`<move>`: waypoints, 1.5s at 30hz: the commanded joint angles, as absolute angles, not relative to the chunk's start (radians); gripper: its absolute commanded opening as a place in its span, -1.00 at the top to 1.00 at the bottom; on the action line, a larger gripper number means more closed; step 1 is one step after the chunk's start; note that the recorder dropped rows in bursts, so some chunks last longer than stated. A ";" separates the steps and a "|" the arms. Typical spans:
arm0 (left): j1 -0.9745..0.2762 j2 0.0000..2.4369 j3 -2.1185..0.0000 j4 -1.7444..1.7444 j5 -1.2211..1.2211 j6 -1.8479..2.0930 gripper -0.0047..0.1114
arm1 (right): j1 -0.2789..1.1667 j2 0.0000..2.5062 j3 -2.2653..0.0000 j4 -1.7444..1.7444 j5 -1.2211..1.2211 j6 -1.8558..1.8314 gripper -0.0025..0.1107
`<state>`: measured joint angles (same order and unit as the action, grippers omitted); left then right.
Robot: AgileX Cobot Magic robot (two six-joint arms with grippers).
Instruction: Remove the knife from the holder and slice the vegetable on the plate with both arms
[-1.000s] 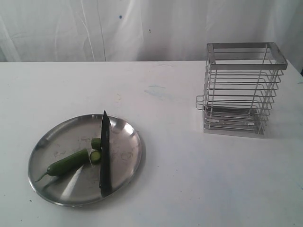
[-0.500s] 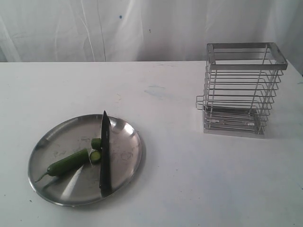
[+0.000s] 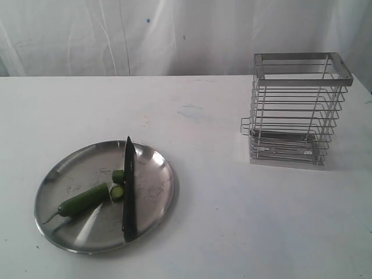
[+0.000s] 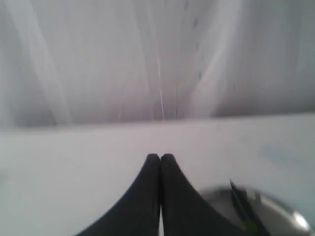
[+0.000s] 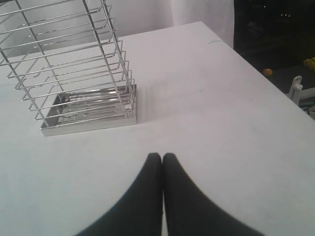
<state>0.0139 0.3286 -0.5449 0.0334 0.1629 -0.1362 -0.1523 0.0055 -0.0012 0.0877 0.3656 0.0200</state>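
The knife (image 3: 128, 189) lies flat on the plate (image 3: 152, 160), tip pointing away from the front edge, with nobody holding it. Beside its blade lies the green vegetable (image 3: 82, 200), with two small cut pieces (image 3: 118, 185) next to its cut end. The wire holder (image 3: 296, 110) stands empty at the right. Neither arm shows in the exterior view. My left gripper (image 4: 160, 157) is shut on nothing, with the plate (image 4: 275, 209) and knife (image 4: 241, 201) blurred off to one side. My right gripper (image 5: 162, 156) is shut and empty, above bare table short of the holder (image 5: 74, 73).
A white curtain (image 3: 174, 35) hangs behind the white table (image 3: 232, 221). In the right wrist view the table's edge (image 5: 266, 83) runs close by, with dark floor beyond it.
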 commanded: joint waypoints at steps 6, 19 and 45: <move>0.018 0.157 -0.145 0.087 0.061 -0.550 0.92 | -0.151 0.000 0.000 0.082 0.362 0.023 0.96; 0.018 0.000 0.000 0.094 0.342 -0.268 0.92 | -0.151 0.000 0.000 0.086 0.360 0.023 0.96; 0.018 0.000 0.000 0.088 0.368 -0.234 0.92 | -0.151 0.000 0.000 0.086 0.360 0.023 0.96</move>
<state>0.0139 0.0044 -0.0039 0.0962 0.3327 -0.2390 -0.1523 0.0055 -0.0012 0.0896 0.3656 0.0217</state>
